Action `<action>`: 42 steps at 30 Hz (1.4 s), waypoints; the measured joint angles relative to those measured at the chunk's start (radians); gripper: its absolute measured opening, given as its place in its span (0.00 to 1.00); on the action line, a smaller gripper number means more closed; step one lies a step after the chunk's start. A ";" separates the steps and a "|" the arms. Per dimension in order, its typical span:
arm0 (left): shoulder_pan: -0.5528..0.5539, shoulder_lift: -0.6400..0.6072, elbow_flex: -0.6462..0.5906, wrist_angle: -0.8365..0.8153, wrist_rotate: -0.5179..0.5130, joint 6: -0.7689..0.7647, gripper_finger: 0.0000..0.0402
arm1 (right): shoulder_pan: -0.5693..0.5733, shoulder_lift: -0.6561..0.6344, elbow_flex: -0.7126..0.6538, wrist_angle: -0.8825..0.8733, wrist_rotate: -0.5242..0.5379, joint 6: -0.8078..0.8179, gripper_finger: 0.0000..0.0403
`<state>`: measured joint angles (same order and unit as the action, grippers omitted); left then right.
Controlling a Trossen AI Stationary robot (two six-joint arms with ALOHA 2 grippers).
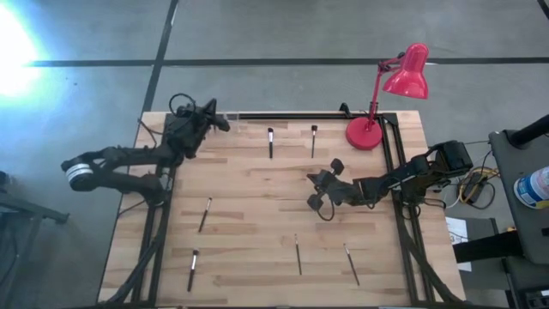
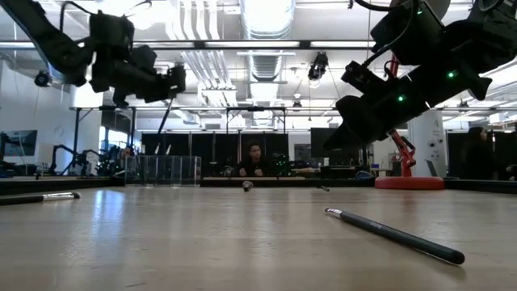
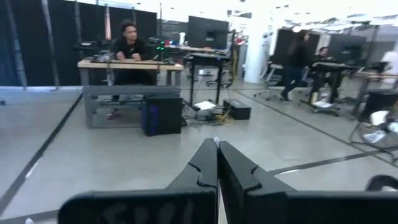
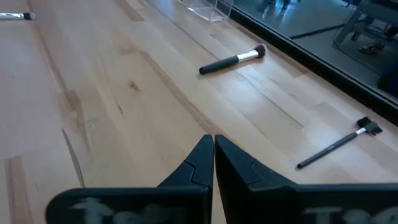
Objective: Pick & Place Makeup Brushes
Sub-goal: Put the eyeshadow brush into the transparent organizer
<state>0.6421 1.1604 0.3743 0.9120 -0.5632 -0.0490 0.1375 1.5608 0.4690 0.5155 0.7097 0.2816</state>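
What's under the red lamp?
The red lamp stands on the wooden table, at a far corner by the black rail. Its round base covers the wood beneath, so anything there is hidden.

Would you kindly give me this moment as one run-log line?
left tool: shut on a makeup brush, far-left table edge | right tool: shut, empty, above table centre | makeup brushes: six scattered on table, one more held
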 joint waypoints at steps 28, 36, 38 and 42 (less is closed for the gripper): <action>0.184 0.359 0.129 0.149 -0.004 0.029 0.00 | 0.000 0.000 0.000 -0.001 -0.001 -0.024 0.02; 0.194 0.402 0.130 0.143 -0.002 0.019 0.00 | 0.000 0.000 0.000 -0.001 -0.001 -0.023 0.02; 0.194 0.408 0.129 0.133 -0.001 -0.003 0.00 | 0.000 0.000 0.000 -0.001 -0.002 -0.018 0.02; 0.194 0.411 0.129 0.125 -0.001 -0.019 0.00 | 0.000 0.000 0.000 0.000 -0.002 -0.015 0.02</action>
<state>0.8364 1.5711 0.5034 1.0365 -0.5640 -0.0675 0.1379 1.5608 0.4690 0.5152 0.7078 0.2669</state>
